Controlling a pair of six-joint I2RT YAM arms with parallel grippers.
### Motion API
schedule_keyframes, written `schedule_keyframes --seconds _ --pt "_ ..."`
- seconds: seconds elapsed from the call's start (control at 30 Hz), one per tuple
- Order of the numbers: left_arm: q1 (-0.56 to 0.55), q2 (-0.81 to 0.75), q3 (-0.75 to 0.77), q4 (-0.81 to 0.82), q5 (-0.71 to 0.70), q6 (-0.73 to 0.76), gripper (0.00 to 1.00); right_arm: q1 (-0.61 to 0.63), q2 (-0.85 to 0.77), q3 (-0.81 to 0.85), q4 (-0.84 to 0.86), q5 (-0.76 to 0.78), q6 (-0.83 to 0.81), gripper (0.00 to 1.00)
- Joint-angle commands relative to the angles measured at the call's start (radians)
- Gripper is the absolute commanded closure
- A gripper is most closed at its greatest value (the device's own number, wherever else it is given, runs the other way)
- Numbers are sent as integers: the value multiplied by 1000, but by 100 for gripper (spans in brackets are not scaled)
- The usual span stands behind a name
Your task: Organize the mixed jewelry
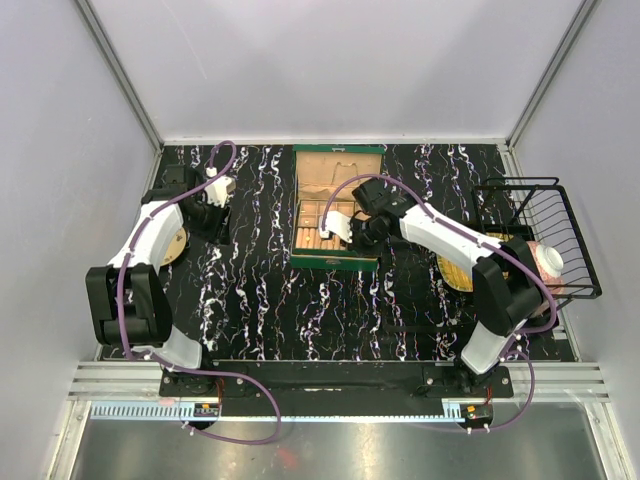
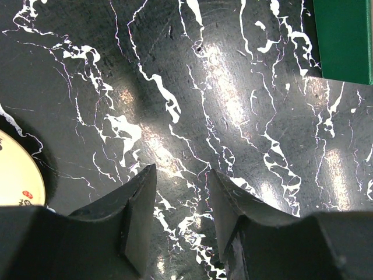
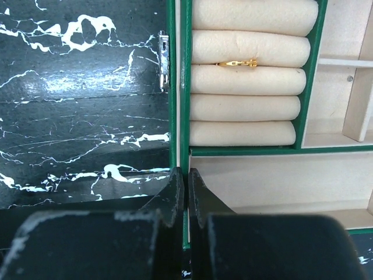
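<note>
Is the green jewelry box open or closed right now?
Open: the green box has its lid folded back, and a gold ring sits between exposed cream rolls.

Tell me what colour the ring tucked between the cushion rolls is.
Gold; the ring shows best in the right wrist view.

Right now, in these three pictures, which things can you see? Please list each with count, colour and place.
box: one, green, open, table middle
rolls: five visible, cream, inside the box
ring: one, gold, tucked between two rolls
latch: one, silver, box's outer wall
basket: one, black wire, table's right edge
mat: one, yellow, beside the basket
disc: one, tan, table's left side
table: one, black with white veins
left gripper: one, black, open, over bare table
right gripper: one, black, shut, over the box's wall
</note>
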Motion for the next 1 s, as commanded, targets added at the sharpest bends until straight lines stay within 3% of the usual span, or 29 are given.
schedule_keyframes --seconds 0.0,0.97 --pt "7 12 55 16 34 11 56 -19 2 52 46 -36 -30 100" --pt "7 29 62 14 43 12 56 -31 52 66 79 -90 -22 100"
